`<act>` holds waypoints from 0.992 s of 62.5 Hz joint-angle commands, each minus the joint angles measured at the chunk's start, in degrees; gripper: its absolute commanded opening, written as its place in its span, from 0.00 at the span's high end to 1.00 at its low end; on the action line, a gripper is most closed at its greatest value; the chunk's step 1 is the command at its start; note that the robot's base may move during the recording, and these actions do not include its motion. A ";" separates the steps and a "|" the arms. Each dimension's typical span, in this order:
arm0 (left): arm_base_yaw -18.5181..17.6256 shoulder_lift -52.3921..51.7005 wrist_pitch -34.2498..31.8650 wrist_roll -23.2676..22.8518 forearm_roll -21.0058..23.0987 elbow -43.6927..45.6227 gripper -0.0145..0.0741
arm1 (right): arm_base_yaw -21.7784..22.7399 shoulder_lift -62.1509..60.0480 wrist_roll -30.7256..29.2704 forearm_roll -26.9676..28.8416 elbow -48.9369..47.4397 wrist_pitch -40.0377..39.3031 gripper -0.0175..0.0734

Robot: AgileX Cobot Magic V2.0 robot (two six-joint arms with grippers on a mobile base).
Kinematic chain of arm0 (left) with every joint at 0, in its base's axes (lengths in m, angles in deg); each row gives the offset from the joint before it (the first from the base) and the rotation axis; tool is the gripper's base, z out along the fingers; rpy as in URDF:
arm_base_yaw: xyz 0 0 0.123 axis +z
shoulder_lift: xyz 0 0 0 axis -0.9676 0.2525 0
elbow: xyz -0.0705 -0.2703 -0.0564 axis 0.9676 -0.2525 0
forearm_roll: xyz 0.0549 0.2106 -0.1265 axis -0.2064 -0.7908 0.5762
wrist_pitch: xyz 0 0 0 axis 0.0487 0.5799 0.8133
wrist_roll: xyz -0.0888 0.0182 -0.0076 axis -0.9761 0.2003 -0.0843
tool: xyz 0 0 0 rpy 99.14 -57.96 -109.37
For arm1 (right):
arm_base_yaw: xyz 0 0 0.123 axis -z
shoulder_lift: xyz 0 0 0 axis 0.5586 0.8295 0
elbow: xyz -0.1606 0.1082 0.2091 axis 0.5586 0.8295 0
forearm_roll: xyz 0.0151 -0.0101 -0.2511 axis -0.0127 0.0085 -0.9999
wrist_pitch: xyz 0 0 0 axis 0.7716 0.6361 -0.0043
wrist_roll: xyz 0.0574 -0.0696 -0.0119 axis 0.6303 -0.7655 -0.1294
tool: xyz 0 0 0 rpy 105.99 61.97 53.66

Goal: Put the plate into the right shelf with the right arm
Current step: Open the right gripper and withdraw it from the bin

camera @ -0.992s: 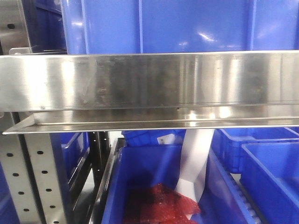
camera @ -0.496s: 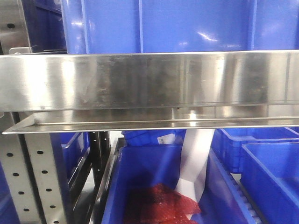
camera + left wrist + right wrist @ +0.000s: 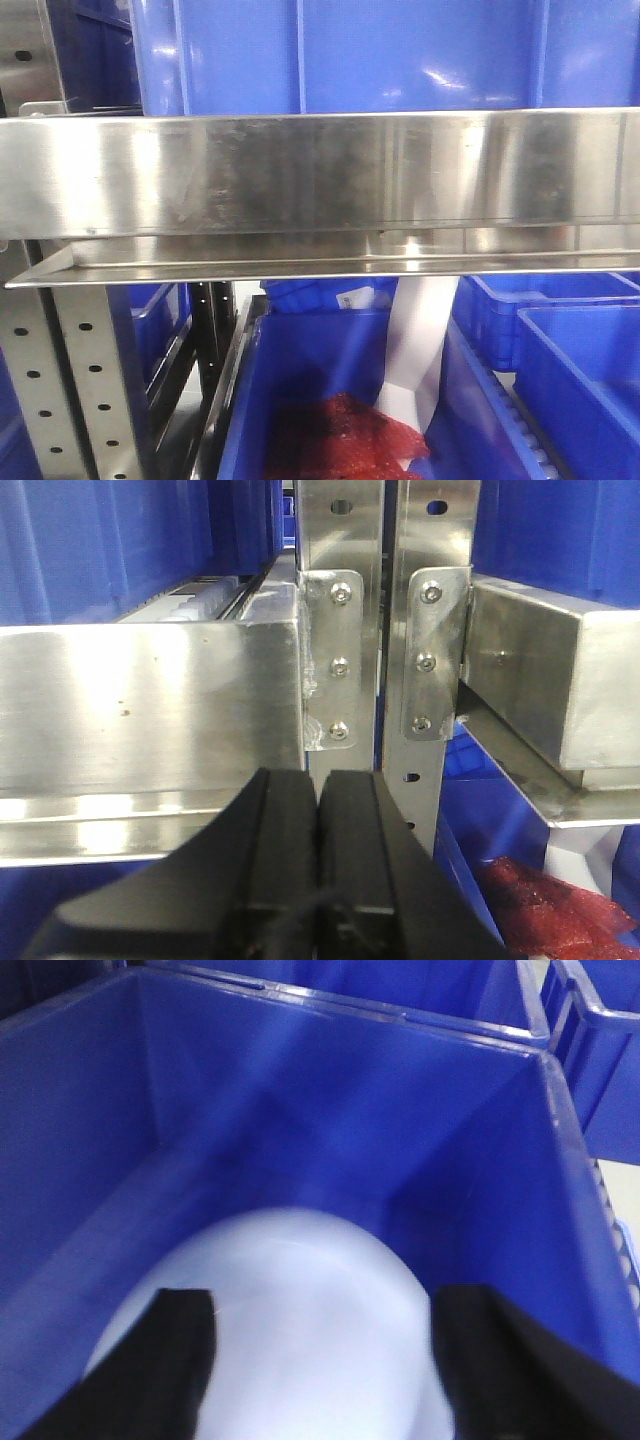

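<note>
Right arm moved; R gripper over plate

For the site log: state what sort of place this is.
Probably a storeroom or warehouse picking area: a stainless-steel rack with perforated uprights, loaded with rows of blue plastic bins.

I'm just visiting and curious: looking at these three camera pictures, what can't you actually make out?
- Right wrist view: the plate is blurred and cut off by the bottom edge; whether it lies on the blue bin's floor or hangs above it is unclear.
- Same view: only two dark fingers of the right claw show, wide apart; any contact with the plate is unclear.
- Front view: both arms and the plate are out of sight.
</note>
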 commanded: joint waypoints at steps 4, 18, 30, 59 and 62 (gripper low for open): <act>0.02 -0.51 -4.79 -0.16 0.45 -0.45 0.89 | 0.17 -7.80 -0.30 -0.12 -2.41 -4.03 0.20; 0.02 -0.51 -4.79 -0.16 0.45 -0.45 0.89 | 0.17 -18.90 -0.30 0.63 1.00 0.25 0.50; 0.02 -0.51 -4.79 -0.16 0.45 -0.45 0.89 | 0.17 -33.04 -0.30 0.63 15.63 -3.76 0.79; 0.02 -0.51 -4.79 -0.16 0.45 -0.45 0.89 | 0.17 -69.79 -0.30 0.63 55.11 -12.13 0.78; 0.02 -0.51 -4.79 -0.16 0.45 -0.45 0.89 | 0.17 -72.23 -0.30 0.63 57.14 -11.83 0.78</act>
